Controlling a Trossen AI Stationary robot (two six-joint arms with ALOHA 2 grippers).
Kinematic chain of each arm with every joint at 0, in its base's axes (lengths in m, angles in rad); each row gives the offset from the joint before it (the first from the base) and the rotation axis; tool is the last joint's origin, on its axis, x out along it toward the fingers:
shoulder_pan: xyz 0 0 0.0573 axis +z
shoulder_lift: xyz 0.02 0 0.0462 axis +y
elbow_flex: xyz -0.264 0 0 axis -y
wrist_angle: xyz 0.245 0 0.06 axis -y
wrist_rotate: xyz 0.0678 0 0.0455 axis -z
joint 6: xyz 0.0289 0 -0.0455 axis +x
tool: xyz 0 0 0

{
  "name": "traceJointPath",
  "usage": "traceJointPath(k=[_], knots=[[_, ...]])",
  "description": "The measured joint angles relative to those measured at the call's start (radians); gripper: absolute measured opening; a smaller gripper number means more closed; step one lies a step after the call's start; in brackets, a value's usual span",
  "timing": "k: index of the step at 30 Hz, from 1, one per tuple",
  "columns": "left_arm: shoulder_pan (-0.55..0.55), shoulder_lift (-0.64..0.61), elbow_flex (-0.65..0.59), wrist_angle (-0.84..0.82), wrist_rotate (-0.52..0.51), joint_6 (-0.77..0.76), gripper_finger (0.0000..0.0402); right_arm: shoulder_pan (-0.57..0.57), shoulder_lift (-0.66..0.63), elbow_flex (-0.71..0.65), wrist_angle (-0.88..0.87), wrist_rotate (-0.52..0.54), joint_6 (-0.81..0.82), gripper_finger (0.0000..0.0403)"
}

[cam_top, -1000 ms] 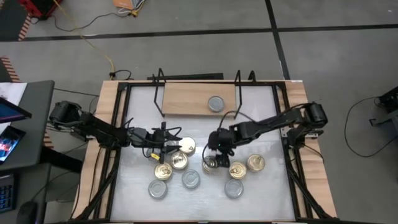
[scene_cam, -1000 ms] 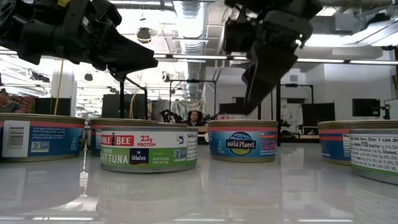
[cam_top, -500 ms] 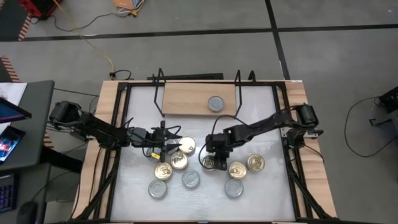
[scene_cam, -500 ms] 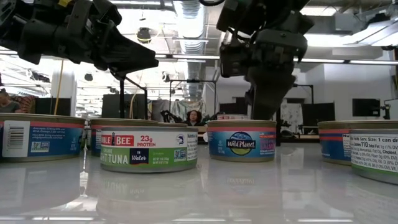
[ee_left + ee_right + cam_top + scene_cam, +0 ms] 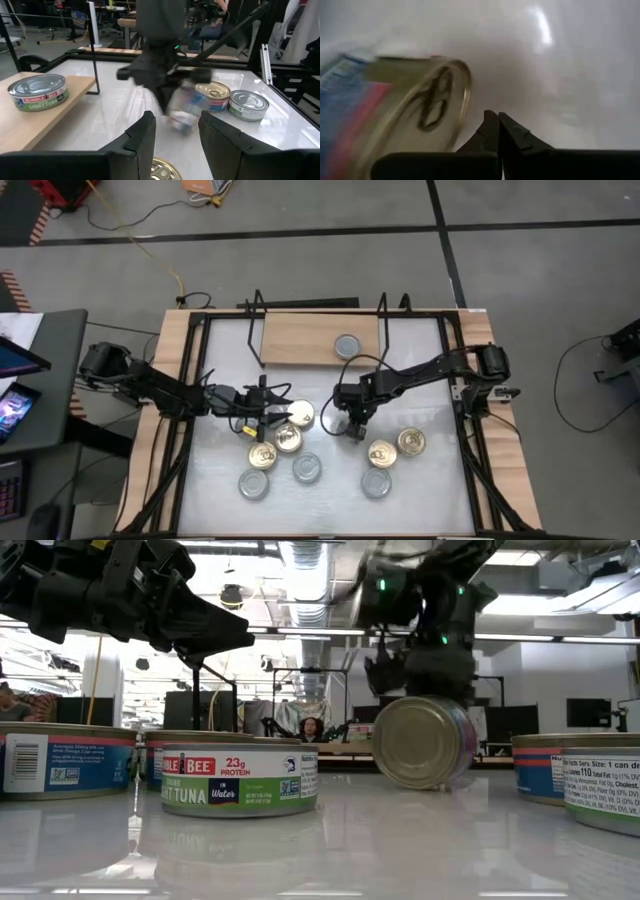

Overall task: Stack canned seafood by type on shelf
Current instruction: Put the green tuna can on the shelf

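Right jaws [image 5: 354, 424]: pressed shut with nothing between them, at centre frame, just above a tipped tin [image 5: 418, 743].
Tipped tin: gold lid, standing tilted on its edge – only the low and both wrist views show the tilt.
Left jaws [image 5: 175, 145]: parted, empty, over a gold tin [image 5: 162, 171], left of centre.
Around: five gold-topped and three silver-topped tins lie flat on the counter [image 5: 440, 492].
Shelf [image 5: 295, 340]: upper centre – one silver tin [image 5: 347, 346].
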Motion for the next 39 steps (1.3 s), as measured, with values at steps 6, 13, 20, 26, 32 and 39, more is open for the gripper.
traceJointPath(k=[6, 13, 20, 26, 32, 39], knots=[[0.0, 0.0, 0.0, -0.001, 0.0, 0.0, 0.0141, -0.029, -0.036, 0.004, -0.034, 0.06, -0.021, 0.0032], [0.0, 0.0, 0.0, -0.003, 0.0, 0.0, 0.0141, -0.028, -0.215, 0.004, -0.119, 0.202, -0.049, 0.0101], [0.0, 0.0, 0.0, -0.003, 0.001, -0.001, 0.0141, 0.092, -0.308, 0.004, 0.017, 0.267, -0.054, 0.0208], [0.0, 0.0, 0.0, -0.002, 0.001, -0.013, 0.0141, 0.175, -0.245, 0.005, 0.116, 0.288, -0.033, 0.0298], [0.0, 0.0, 0.0, -0.002, 0.001, -0.009, 0.0141, 0.18, -0.173, 0.005, 0.088, 0.379, 0.036, 0.0329], [0.0, 0.0, 0.0, -0.02, -0.001, -0.001, 0.0141, 0.197, -0.092, 0.009, 0.09, 0.325, 0.064, 0.0327]])
